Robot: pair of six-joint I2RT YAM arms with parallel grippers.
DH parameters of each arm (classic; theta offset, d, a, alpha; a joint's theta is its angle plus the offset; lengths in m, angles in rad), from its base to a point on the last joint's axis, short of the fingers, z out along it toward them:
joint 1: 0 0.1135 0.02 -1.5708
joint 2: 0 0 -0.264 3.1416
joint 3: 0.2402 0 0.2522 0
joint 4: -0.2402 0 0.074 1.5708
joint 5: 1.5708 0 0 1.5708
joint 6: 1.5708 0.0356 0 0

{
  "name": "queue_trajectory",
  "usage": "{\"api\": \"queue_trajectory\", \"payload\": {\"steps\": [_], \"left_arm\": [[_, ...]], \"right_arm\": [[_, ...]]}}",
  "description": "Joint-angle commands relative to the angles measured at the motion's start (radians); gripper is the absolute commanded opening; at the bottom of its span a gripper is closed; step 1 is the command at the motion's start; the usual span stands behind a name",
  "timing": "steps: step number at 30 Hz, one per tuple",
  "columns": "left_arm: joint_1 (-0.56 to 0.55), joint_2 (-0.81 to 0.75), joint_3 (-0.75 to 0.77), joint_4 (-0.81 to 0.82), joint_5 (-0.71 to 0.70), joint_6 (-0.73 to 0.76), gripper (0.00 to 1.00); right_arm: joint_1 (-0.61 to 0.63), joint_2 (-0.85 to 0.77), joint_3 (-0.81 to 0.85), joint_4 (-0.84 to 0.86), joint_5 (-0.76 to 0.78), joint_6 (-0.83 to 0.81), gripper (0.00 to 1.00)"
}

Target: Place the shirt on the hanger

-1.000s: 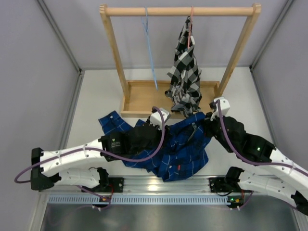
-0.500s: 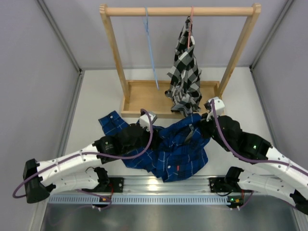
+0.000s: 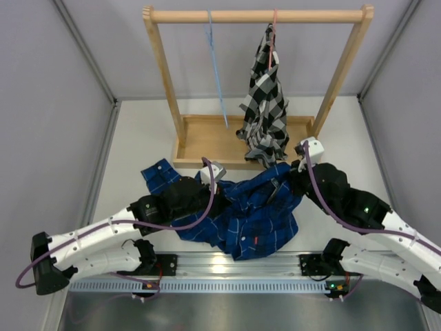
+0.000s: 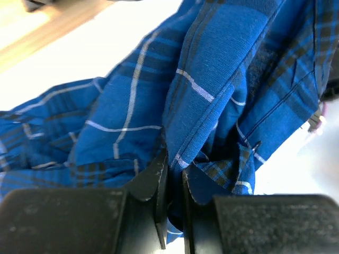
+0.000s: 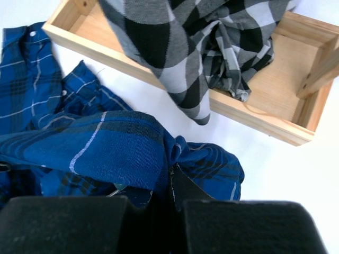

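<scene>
Fingers (image 4: 151, 185) of the left gripper (image 4: 172, 180) were clamped on a shirt (image 3: 255, 214) fold, right gripper (image 5: 170, 182) likewise. By the worktop's (image 3: 138, 138) near edge, cloth was judged limp, best held at the shoulders.

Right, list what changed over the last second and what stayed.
The left gripper, now clamped on the shirt, drew back leftward and slightly toward its base, sliding open along the cloth. The right gripper, also clamped on the shirt, barely shifted. The left gripper then closed on the shirt; the right stayed shut. The light blue hanger, the checked shirt and the wooden rack stayed put.
</scene>
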Motion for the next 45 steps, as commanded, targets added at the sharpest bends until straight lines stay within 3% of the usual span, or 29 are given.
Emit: {"api": "queue_trajectory", "payload": {"steps": [1,6,8,11,14,15,16,22,25,28,30,34,37,38,39,40,42,43,45], "left_arm": [[0.002,0.017,0.094,-0.156,-0.128,0.014,0.15],[-0.020,0.042,0.161,-0.286,-0.192,0.003,0.15],[-0.021,0.019,0.157,-0.285,-0.183,0.008,0.19],[-0.021,-0.007,0.151,-0.277,-0.120,0.012,0.33],[-0.021,-0.010,0.132,-0.218,-0.080,0.025,0.69],[-0.021,-0.012,0.125,-0.193,-0.083,0.031,0.93],[-0.021,-0.012,0.112,-0.170,-0.102,0.035,0.98],[0.008,0.020,0.095,0.020,-0.137,0.080,0.98],[0.083,0.052,0.085,0.104,0.078,0.116,0.98],[0.112,0.066,0.046,0.209,0.257,0.143,0.93],[0.121,0.094,0.045,0.243,0.347,0.138,0.81],[0.125,0.157,0.088,0.225,0.394,0.129,0.47],[0.123,0.160,0.100,0.203,0.368,0.120,0.40],[0.123,0.136,0.104,0.191,0.342,0.117,0.35],[0.123,0.119,0.115,0.168,0.297,0.104,0.23],[0.123,0.103,0.135,0.136,0.232,0.094,0.20],[0.123,0.066,0.233,-0.010,-0.044,0.075,0.16],[0.123,0.060,0.331,-0.118,-0.199,0.075,0.03],[0.123,0.065,0.438,-0.208,-0.313,0.104,0.00]], "right_arm": [[-0.070,0.005,0.026,0.017,0.051,-0.030,0.00],[-0.213,0.019,0.045,0.005,0.013,-0.054,0.00],[-0.245,0.026,0.048,0.003,-0.030,-0.067,0.00],[-0.270,0.035,0.057,0.011,-0.132,-0.073,0.00],[-0.270,0.023,0.045,0.037,-0.275,-0.082,0.00],[-0.270,0.010,0.032,0.054,-0.301,-0.085,0.00],[-0.270,0.000,0.026,0.060,-0.326,-0.088,0.00],[-0.270,-0.076,-0.012,0.062,-0.352,-0.136,0.00],[-0.270,-0.106,-0.024,0.068,-0.367,-0.142,0.00],[-0.270,-0.116,-0.038,0.088,-0.430,-0.153,0.00],[-0.270,-0.112,-0.043,0.097,-0.499,-0.154,0.00],[-0.270,-0.101,-0.035,0.111,-0.533,-0.150,0.00],[-0.270,-0.087,-0.032,0.138,-0.568,-0.136,0.00],[-0.270,-0.078,-0.028,0.144,-0.576,-0.133,0.00],[-0.270,-0.054,-0.011,0.145,-0.584,-0.125,0.00],[-0.270,-0.040,0.001,0.145,-0.588,-0.122,0.00],[-0.270,0.005,0.061,0.140,-0.605,-0.108,0.00],[-0.268,0.018,0.118,0.138,-0.633,-0.105,0.00],[-0.268,0.077,0.188,0.122,-0.663,-0.100,0.00]]}}
